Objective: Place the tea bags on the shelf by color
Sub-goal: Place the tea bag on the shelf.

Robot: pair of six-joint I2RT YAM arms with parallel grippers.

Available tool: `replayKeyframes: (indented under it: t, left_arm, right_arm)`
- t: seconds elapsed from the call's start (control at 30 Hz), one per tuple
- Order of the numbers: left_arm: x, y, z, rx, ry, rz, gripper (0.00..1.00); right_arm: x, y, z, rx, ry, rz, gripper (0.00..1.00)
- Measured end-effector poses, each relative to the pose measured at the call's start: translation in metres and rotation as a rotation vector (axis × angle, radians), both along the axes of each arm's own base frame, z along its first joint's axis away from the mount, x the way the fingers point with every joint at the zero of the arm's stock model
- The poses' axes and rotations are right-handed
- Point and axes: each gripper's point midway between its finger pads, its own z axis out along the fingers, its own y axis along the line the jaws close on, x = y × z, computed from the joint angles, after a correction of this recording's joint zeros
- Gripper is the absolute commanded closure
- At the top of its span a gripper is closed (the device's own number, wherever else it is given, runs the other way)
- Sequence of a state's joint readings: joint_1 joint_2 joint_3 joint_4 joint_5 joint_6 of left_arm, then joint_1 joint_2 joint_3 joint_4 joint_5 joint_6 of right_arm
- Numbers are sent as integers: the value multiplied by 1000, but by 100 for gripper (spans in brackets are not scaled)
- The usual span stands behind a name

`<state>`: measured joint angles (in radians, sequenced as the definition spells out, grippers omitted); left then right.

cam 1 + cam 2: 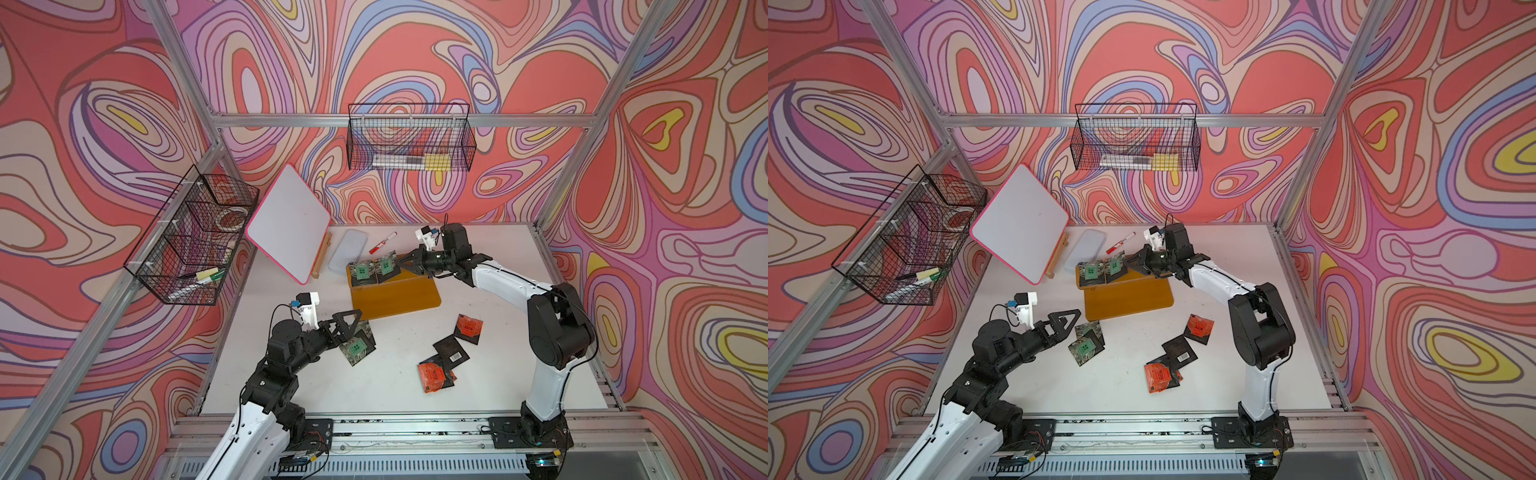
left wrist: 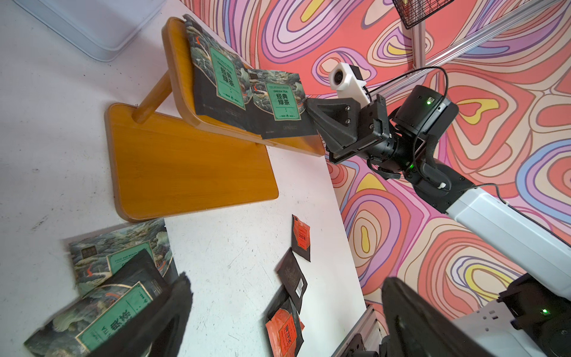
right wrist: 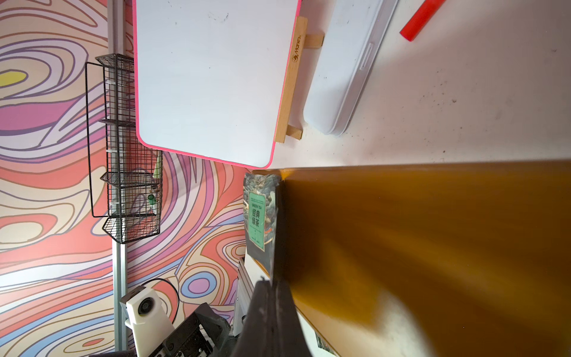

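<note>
Two green tea bags are stood at the left end of the shelf's upper board. The second bag's edge is pinched by the closed right gripper. The left gripper is held wide open over two green bags just in front of the shelf's left front corner.

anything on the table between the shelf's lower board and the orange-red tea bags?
No. Between the lower board of the shelf and the nearest orange-red tea bag there is only bare white table; both top views show it.
</note>
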<state>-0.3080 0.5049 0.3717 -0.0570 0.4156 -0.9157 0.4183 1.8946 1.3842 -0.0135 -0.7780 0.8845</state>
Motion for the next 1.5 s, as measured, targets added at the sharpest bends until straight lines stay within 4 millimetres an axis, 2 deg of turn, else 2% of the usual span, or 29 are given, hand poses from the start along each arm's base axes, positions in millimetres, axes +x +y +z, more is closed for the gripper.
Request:
replayKeyframes:
  t: [0.1,0.3,0.8,1.17,1.5]
  left_arm:
    - [0,0,-1,2,5,0,1]
    - [0,0,-1,2,5,0,1]
    - [-1,1,0,1,0,3,1]
    - [-1,1,0,1,0,4,1]
    - [0,1,-1,3,2,8,1]
  right_arm:
    - [0,0,0,0,-1,0,100]
    - [1,0,3,0,-8,-1,90]
    - [4,-3,6,-44,-12,-9,80]
    - [5,-8,10,-121,-30,-7,77]
    - [3,-13,1,-165,-19,-10,77]
